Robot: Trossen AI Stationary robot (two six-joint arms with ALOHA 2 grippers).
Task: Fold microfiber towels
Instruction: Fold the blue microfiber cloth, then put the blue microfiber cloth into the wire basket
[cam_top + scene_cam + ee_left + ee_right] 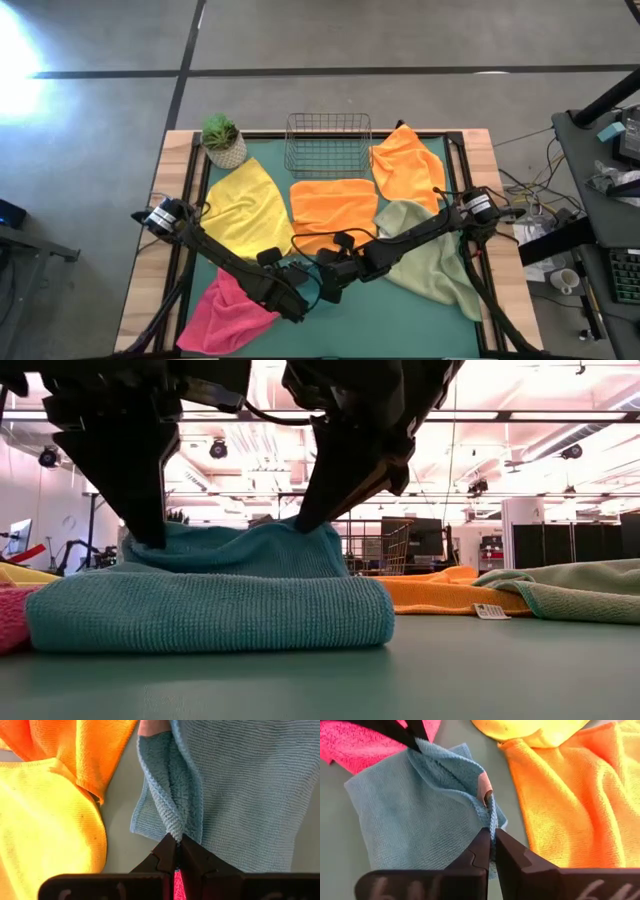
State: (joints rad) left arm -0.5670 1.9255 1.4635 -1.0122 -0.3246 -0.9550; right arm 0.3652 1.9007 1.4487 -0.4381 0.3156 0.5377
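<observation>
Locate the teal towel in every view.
High view: hidden beneath both grippers, low centre.
Low view: teal towel folded, left foreground.
Left wrist view: fills the right half, edge pinched.
Right wrist view: left centre, edge pinched.
Shared landmark: pink towel, beside it.

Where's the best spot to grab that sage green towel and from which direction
Take the sage green towel at its loose corner by the table's front right, coming straight down from above. It lies crumpled but flat on the mat with that edge bare, while its other end overlaps the orange towel.
</observation>
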